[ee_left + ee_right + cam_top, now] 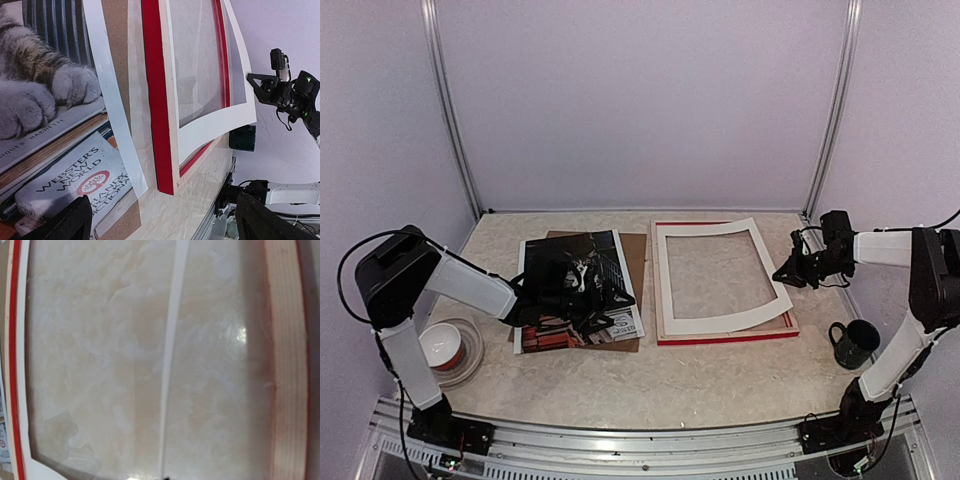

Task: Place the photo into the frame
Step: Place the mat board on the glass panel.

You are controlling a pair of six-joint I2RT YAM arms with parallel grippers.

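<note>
Hovering over the cat photo (605, 250), which lies just left of the red frame (725, 337), the left gripper (162, 220) holds its jaws spread wide. The right gripper (788, 272) is pinched tight on the white mat's (710, 323) lifted edge over the frame.

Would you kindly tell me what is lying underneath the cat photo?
A brown backing board shows past the photo's right edge. How far it runs beneath is hidden by the print.

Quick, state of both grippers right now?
Left gripper: open, holding nothing, over the photo.
Right gripper: closed on the right edge of the white mat, which is raised off the frame.
</note>
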